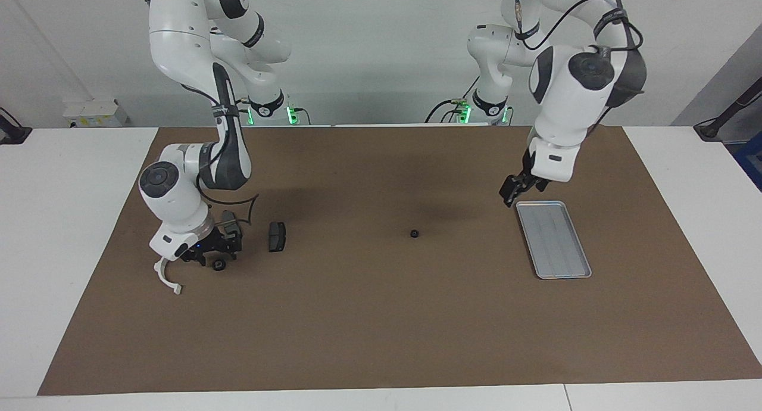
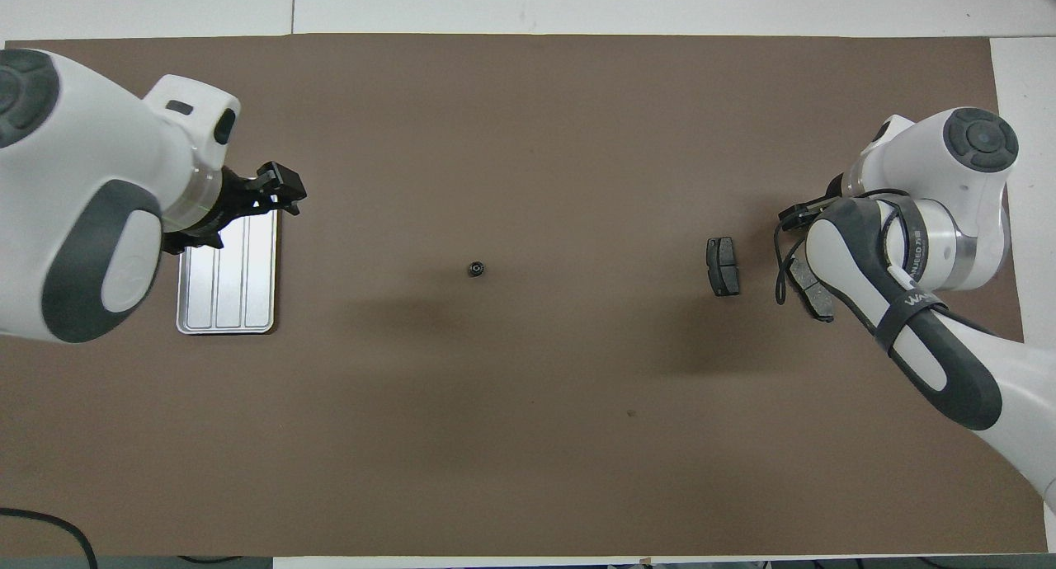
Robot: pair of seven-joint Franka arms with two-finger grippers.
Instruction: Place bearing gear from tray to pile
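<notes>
**Q:** Silver-grey metal, ribbed lengthwise: what does the tray (image 1: 553, 239) hold?

**A:** Nothing shows in it; its ribbed floor is bare in both views. It lies on the brown mat (image 1: 381, 315) of the bench, at the left arm's end.

**Q:** Where, relative to the tray, are the gears?

**A:** One small dark bearing gear (image 1: 413, 233) lies alone on the mat, well apart from the tray, toward the pile. A second, similar gear (image 1: 219, 265) lies at the pile itself, just beside the right pincer (image 1: 215, 248).

**Q:** And the pile?

**A:** Well apart from the tray, at the right arm's end: a white half-ring bracket (image 1: 168, 277) and two dark brake pads, one (image 1: 277, 236) in the open, the other (image 2: 813, 293) partly under the arm.

**Q:** How do the pincers stand?

**A:** The left pincer (image 1: 513, 192) hangs over the tray's end nearer the robots, holding nothing visible; whether either pincer is wide or narrow cannot be told.

**Q:** Progress?

**A:** Judged partly done: the lone gear appears still to need moving.
</notes>
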